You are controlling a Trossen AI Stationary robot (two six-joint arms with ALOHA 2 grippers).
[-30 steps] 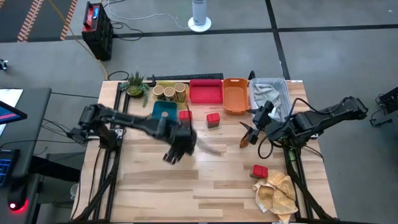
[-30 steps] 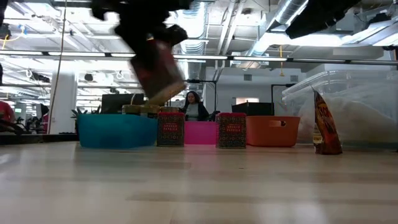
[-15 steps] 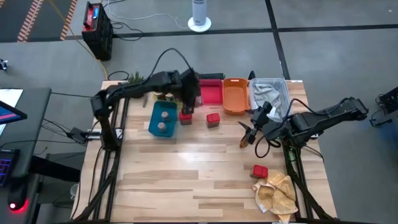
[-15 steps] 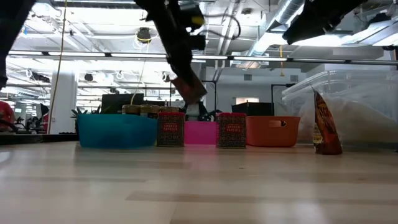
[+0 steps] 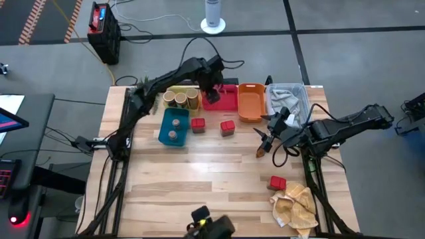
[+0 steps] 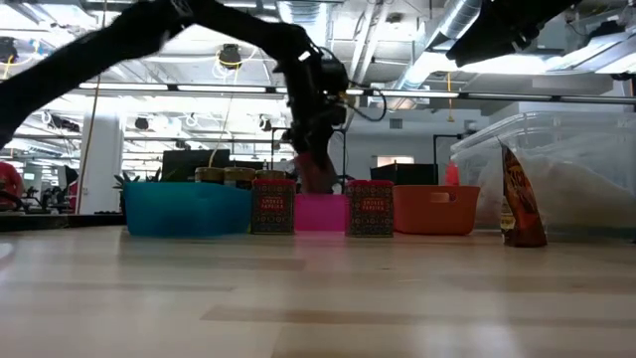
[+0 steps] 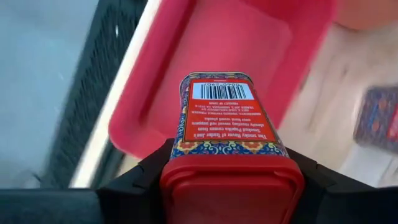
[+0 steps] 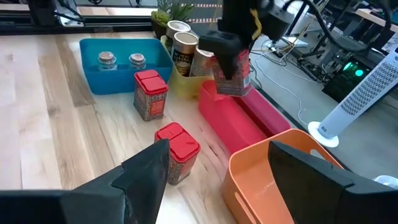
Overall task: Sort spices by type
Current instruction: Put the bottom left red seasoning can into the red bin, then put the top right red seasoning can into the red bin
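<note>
1. The left gripper (image 5: 211,81) clasps a red cube-like spice tin with a red plastic lid (image 7: 227,127), holding it above the red rectangular plastic tray (image 5: 221,101)
2. The right gripper (image 5: 267,138) waits open beside the orange tray (image 5: 251,106), a thin brown packet (image 5: 260,151) just below it

I saw a barcode and small white print, too fine to read, on the red spice tin (image 7: 227,121).
</note>
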